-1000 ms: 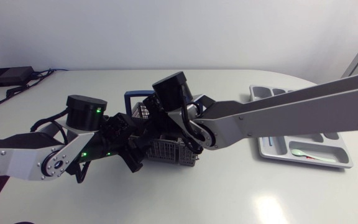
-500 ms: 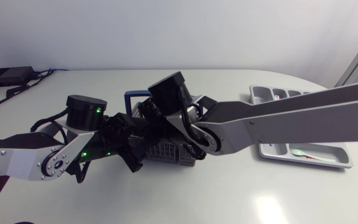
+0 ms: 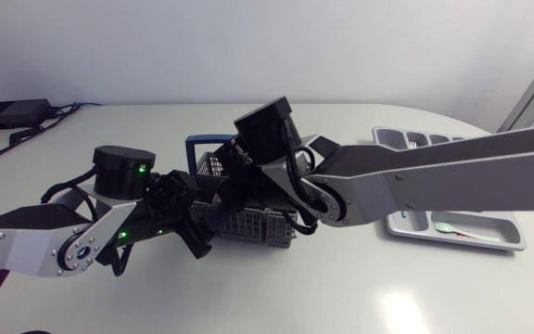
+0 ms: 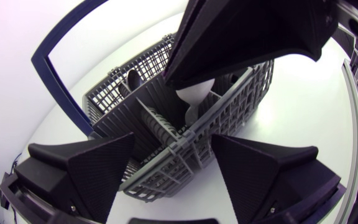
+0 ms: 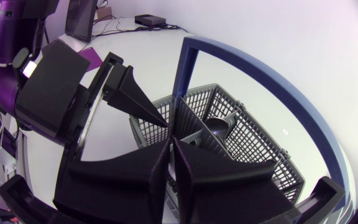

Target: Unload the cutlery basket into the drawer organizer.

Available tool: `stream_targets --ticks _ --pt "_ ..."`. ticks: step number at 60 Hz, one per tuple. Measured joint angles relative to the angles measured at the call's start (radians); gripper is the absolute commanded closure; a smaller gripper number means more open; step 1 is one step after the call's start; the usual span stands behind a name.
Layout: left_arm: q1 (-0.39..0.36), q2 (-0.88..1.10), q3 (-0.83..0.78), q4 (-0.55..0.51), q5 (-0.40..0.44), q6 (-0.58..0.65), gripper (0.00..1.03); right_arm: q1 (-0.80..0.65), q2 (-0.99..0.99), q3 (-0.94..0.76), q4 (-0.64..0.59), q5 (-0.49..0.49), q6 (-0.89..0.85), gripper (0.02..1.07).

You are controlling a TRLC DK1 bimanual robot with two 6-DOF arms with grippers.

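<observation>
Open at one end of the cutlery basket (image 3: 260,225), the left gripper (image 4: 173,142) apparently keeps still so the right gripper (image 5: 170,152), pinching a white utensil (image 4: 194,96) inside, can lift cleanly.

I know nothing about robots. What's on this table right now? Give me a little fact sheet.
Basket: grey cutlery basket, blue handle, mid-table
Left arm: jaws open at one end of the basket
Right arm: jaws shut, tips over the basket above a white piece
Organizer: grey drawer organizer at the robot's right, pale green spoon inside
</observation>
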Motion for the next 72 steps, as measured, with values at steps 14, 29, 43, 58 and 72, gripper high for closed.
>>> stream_targets --ticks 14,29,43,58,72 --pt "0.000 -0.007 -0.006 0.014 0.000 0.000 0.17 -0.023 -0.002 0.000 -0.008 -0.044 0.001 0.95" --pt "0.000 -0.035 -0.006 0.021 0.000 0.000 0.17 -0.051 -0.098 0.001 -0.045 -0.145 0.005 0.95" --pt "-0.001 -0.047 -0.006 0.014 0.000 0.000 0.17 -0.174 -0.206 0.022 -0.186 -0.338 0.057 0.95" --pt "-0.021 -0.069 -0.006 0.001 -0.014 0.000 0.17 -0.293 -0.339 0.087 -0.359 -0.491 0.103 0.95" --pt "-0.026 -0.078 -0.006 -0.002 -0.022 0.000 0.17 -0.314 -0.372 0.082 -0.382 -0.501 0.106 0.94"
